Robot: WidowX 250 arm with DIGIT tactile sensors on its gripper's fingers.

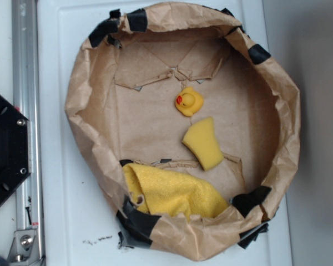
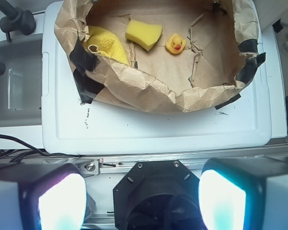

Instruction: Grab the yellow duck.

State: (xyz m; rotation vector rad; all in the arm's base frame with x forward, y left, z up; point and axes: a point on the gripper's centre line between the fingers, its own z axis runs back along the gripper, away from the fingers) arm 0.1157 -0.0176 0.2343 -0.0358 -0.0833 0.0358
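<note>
Three yellow items inside paper basin (image 1: 86, 83): duck (image 1: 189, 102), sponge (image 1: 203, 143), cloth (image 1: 172, 193).

The yellow cloth (image 1: 175, 191) is partly hidden behind the near wall of the paper basket (image 1: 194, 235), so its full outline cannot be told. In the wrist view, that same wall covers most of it. The gripper's fingers (image 2: 62, 201) are blurred, glaring and cut off by the bottom edge beneath the basket.
</note>
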